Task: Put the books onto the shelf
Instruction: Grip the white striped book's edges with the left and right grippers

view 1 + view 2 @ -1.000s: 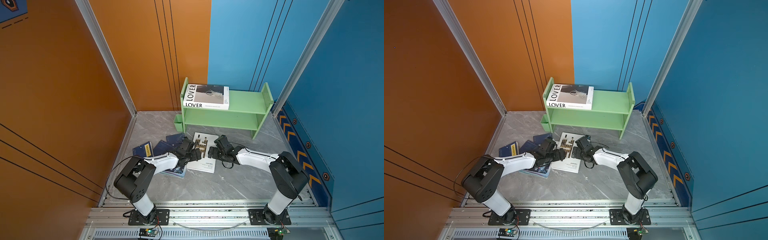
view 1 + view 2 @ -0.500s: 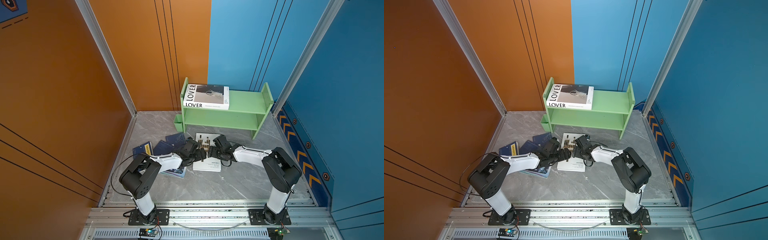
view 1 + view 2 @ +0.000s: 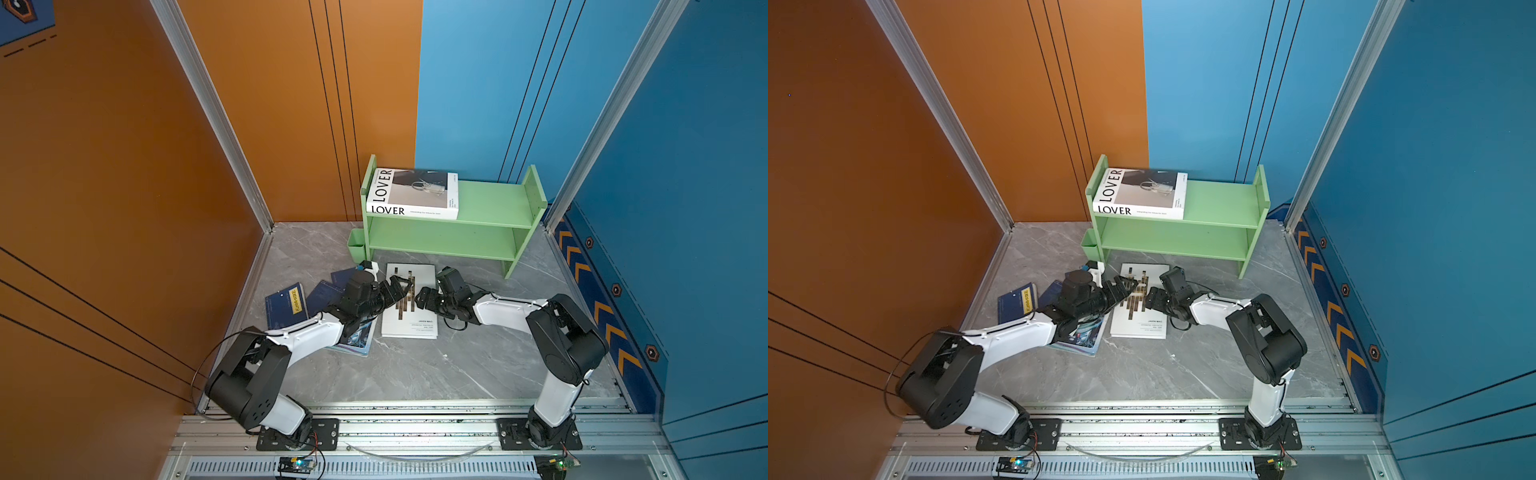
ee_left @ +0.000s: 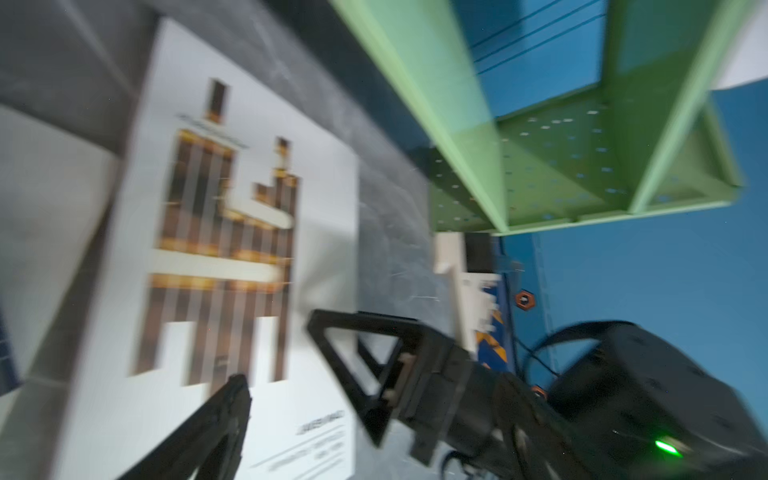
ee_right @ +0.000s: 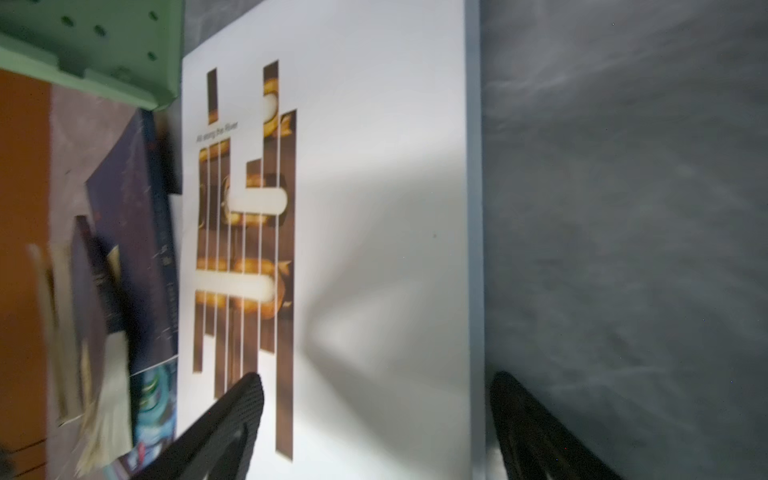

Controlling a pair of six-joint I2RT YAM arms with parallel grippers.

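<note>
Left gripper [image 3: 402, 286] and right gripper [image 3: 420, 298], fingers wide and empty, flank the thick white brown-striped book [image 3: 409, 328] lying flat on the grey table [image 3: 415, 374] before the light-green wooden shelf [image 3: 490, 203], apparently for a shared lift.

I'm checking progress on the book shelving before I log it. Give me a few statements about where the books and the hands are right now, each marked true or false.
1. The LOVER book lies flat on the top tier of the shelf. True.
2. The white striped book sits on the shelf's lower tier. False: it lies flat on the floor in front of the shelf.
3. The left hand and the right hand are both open. True.
4. The navy books stand upright on the shelf. False: they lie on the floor, left of the white striped book in both top views.
</note>
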